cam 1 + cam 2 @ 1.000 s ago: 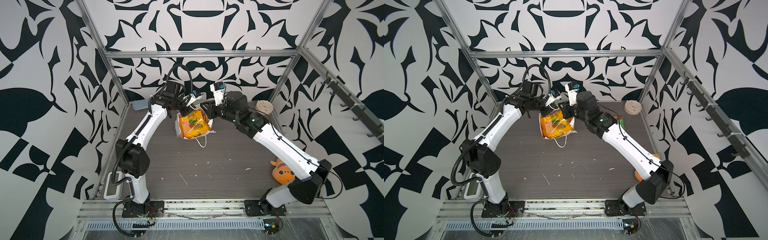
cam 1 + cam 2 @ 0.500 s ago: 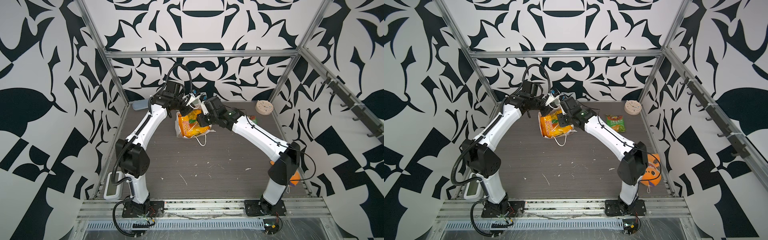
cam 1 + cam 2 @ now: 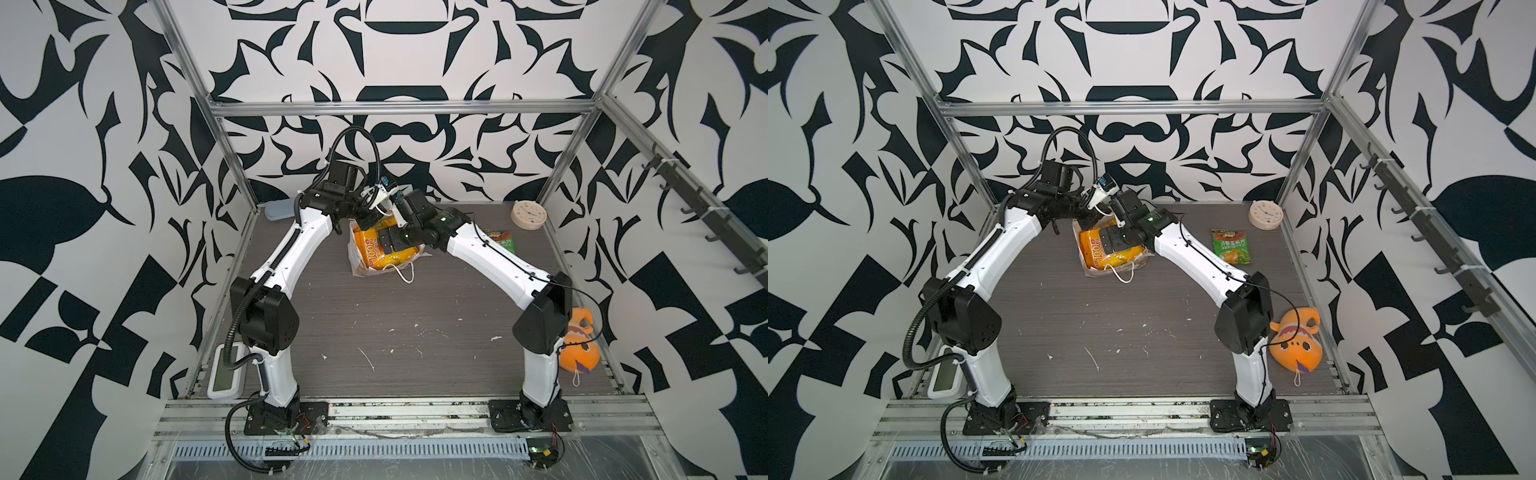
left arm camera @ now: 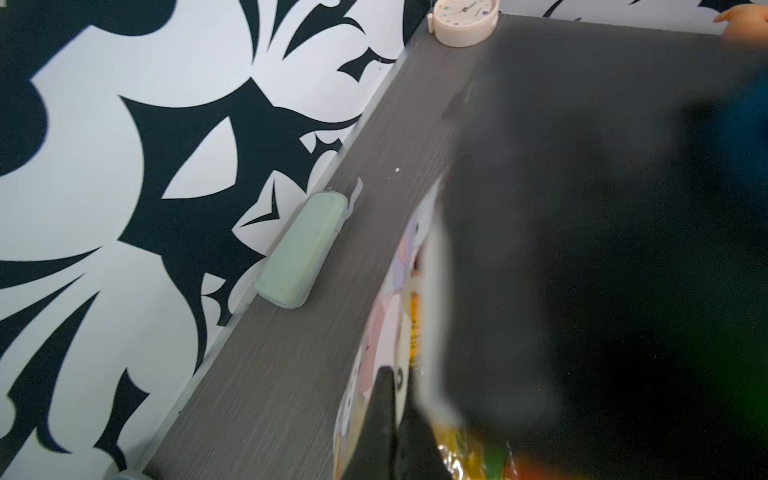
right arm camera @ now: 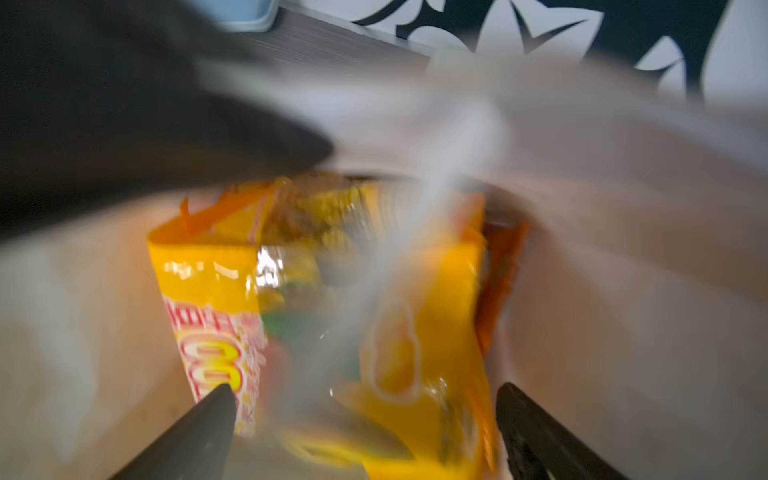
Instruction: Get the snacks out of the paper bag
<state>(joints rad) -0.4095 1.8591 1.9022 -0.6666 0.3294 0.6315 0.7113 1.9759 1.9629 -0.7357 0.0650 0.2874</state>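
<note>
Left gripper (image 3: pixel 368 220) is pinching the rim of the paper bag (image 3: pixel 356 266), jaws together on it. Right gripper (image 5: pixel 365 390) is hovering at the bag mouth with jaws wide apart. A yellow-orange packet (image 5: pixel 208 266) is lying inside the bag, between and just ahead of its fingertips. One green packet (image 3: pixel 1232 246) is lying on the table (image 3: pixel 1142 316), well behind that gripper and beside its forearm.

Twin robot arms, seen from above: the left arm (image 3: pixel 307 232) and right arm (image 3: pixel 490 257) wear glossy white shells dotted with small dark screws, joined by blocky black elbow housings (image 3: pixel 266 316). A ribbed black conduit (image 3: pixel 235 328) climbs the left arm. A thin black cable (image 3: pixel 484 245) is clipped along the right arm. Each arm is bolted to a black base plate (image 3: pixel 286 415). A green light (image 3: pixel 1152 216) glows near the right wrist. The right gripper (image 5: pixel 365 388) ends in dark, tapered jaws.
</note>
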